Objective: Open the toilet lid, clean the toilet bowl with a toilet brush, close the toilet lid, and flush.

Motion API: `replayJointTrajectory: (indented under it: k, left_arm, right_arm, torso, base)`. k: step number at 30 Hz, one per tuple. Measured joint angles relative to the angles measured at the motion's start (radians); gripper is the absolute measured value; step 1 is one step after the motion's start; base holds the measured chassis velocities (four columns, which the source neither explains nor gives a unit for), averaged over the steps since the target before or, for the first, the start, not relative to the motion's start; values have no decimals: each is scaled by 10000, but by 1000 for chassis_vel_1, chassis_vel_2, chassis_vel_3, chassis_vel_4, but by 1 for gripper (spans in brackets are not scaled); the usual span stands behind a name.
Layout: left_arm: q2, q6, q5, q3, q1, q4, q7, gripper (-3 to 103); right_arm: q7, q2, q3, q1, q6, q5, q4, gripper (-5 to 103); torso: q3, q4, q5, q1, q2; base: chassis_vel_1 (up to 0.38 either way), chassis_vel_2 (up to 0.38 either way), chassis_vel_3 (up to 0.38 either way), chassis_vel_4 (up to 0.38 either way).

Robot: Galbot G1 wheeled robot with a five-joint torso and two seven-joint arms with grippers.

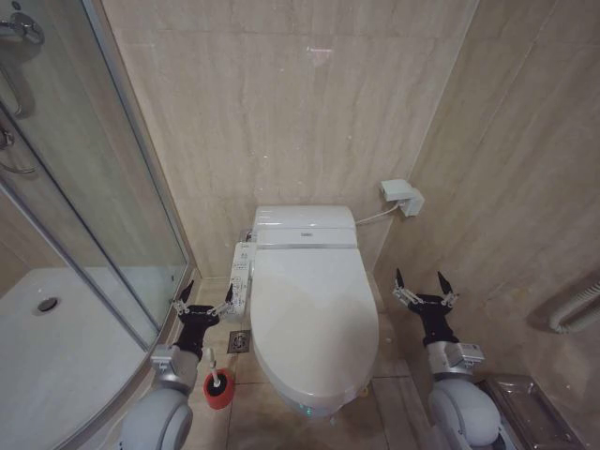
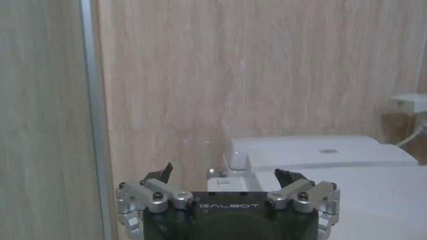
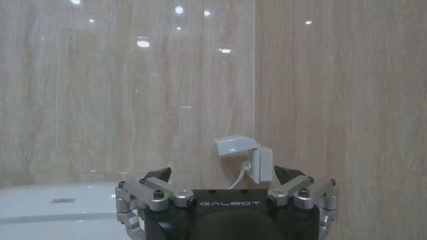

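Both tools are spread wide and holding nothing, left tool [image 1: 202,298] and right tool [image 1: 425,284] flanking the shut toilet lid [image 1: 307,323], toilet brush [image 1: 218,386] just behind the left one, so I'd guess that elbow could knock the brush over.

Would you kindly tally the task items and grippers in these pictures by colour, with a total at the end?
White: 2, the shut toilet lid and the toilet brush handle
Red: 1, the brush holder on the floor
Black and silver: 2, the left gripper and right gripper, both with jaws open beside the toilet
Total: 5
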Motion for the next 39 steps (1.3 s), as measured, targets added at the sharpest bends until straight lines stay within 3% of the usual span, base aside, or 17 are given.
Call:
replayJointTrajectory:
  k: [1,4,14,17,21,22,25,26,28,39]
  left_arm:
    - [0,0,0,0,0,0,0,100]
    - [135,1086,-261,-73,-189,-403,137,100]
    - [170,1276,-316,-115,-219,-471,171,100]
    - [235,774,-288,-331,-162,-463,219,100]
    - [402,-743,-121,-923,26,-330,340,100]
    - [402,-743,-121,-923,26,-330,340,100]
    - [540,-1940,18,-1389,174,-215,440,100]
    - [540,-1940,18,-1389,174,-215,440,100]
    - [620,-2658,103,-1671,263,-146,497,100]
    - [645,-3082,145,-1802,299,-19,525,100]
  right_arm:
    - [0,0,0,0,0,0,0,100]
    - [0,0,0,0,0,0,0,100]
    - [0,0,0,0,0,0,0,100]
    - [0,0,0,0,0,0,0,100]
    - [0,0,0,0,0,0,0,100]
    - [0,0,0,0,0,0,0,100]
    - [0,0,0,0,0,0,0,100]
    - [0,0,0,0,0,0,0,100]
    - [0,0,0,0,0,0,0,100]
    - [0,0,0,0,0,0,0,100]
  torso:
    - [0,0,0,0,0]
    - [0,-1,1,0,0]
    - [0,0,1,0,0]
    - [0,0,1,0,0]
    - [0,1,0,0,0]
    - [0,1,0,0,0]
    - [0,0,0,0,0]
    - [0,0,0,0,0]
    - [0,1,0,0,0]
    - [0,0,0,0,0]
  base:
    - [0,0,0,0]
    - [0,0,0,0]
    - [0,0,0,0]
    - [0,0,0,0]
    - [0,0,0,0]
    - [0,0,0,0]
    - [0,0,0,0]
    - [0,0,0,0]
    - [0,0,0,0]
    - [0,0,0,0]
